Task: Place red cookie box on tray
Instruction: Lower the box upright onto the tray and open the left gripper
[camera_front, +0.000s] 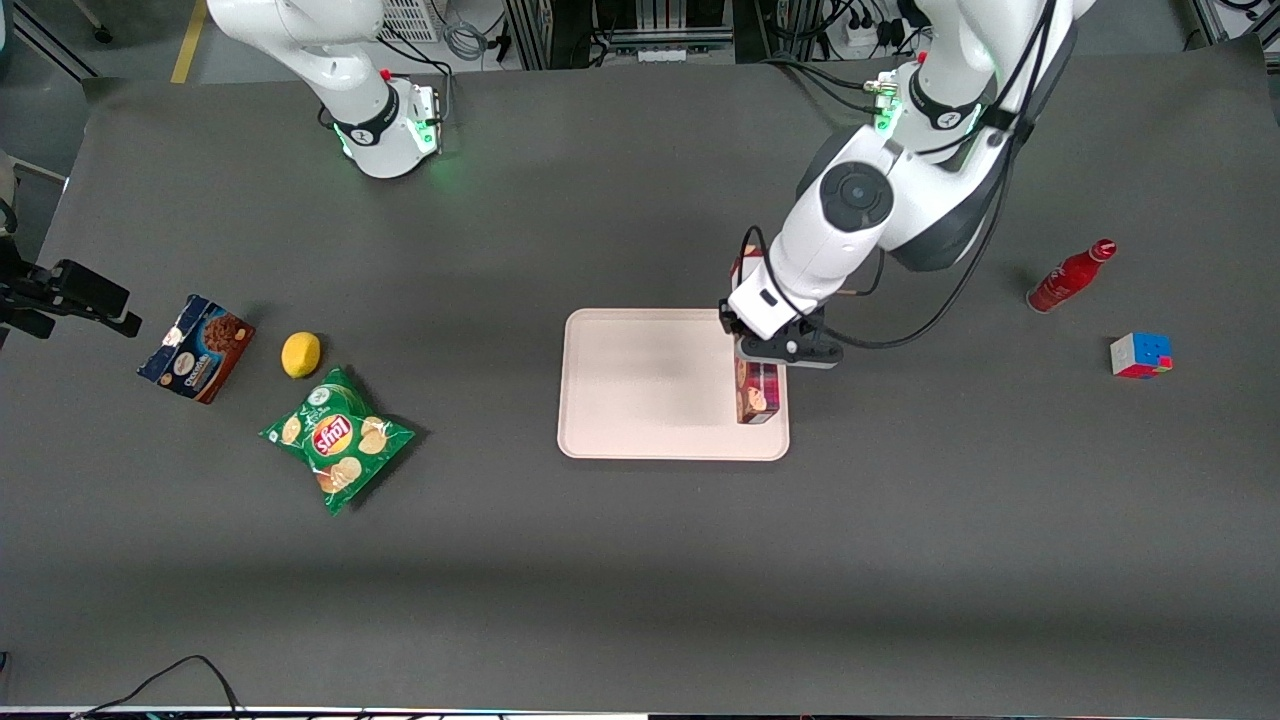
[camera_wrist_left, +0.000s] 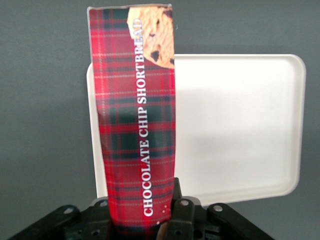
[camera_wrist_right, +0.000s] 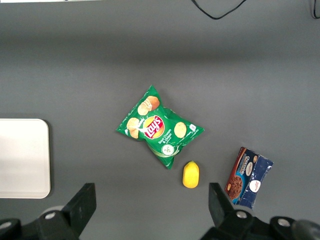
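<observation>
Between our gripper's (camera_wrist_left: 142, 220) black fingers (camera_wrist_left: 182, 210), closed on its near end, the long red-and-black plaid cookie carton (camera_wrist_left: 135, 120) juts forward over the pale pink flat tray's (camera_wrist_left: 240, 125) edge, so we judge lowering comes next.

Long red-and-black plaid cookie box (camera_wrist_left: 136, 120): printed cardboard, smooth with a slight sheen.
Large pale pink rectangular tray (camera_front: 640, 385): smooth plastic-looking surface, softly matt.
Dark grey worktop (camera_front: 640, 570): matt, cloth-like covering.
Black pincer (camera_front: 760, 352), clamped on the box over the tray's edge: matt hard plastic.
Green chip bag (camera_front: 337, 437): glossy crinkled foil.
</observation>
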